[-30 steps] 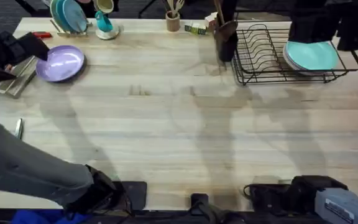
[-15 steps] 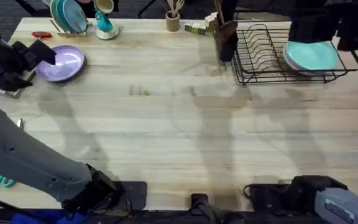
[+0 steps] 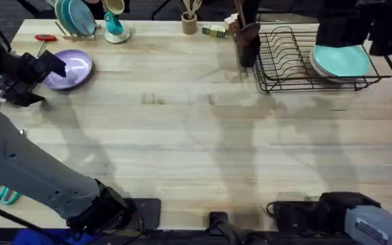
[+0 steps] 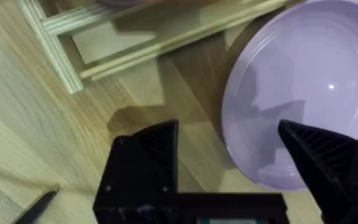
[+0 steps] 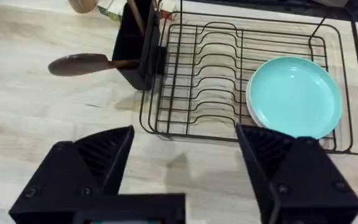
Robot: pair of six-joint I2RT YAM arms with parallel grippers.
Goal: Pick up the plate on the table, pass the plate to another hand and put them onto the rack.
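My left hand (image 4: 229,155) is spread wide over the near edge of the lavender plate (image 3: 71,69), one finger above the plate's rim and the other over bare wood; it grips nothing. The plate lies flat at the far left of the surface (image 3: 203,143), just beside a pale wooden frame (image 4: 73,43). My right hand (image 5: 185,155) hangs open and empty above the wood before the black wire rack (image 5: 229,81), where a teal plate (image 5: 294,96) lies. A black utensil caddy (image 5: 135,43) stands touching the rack's side.
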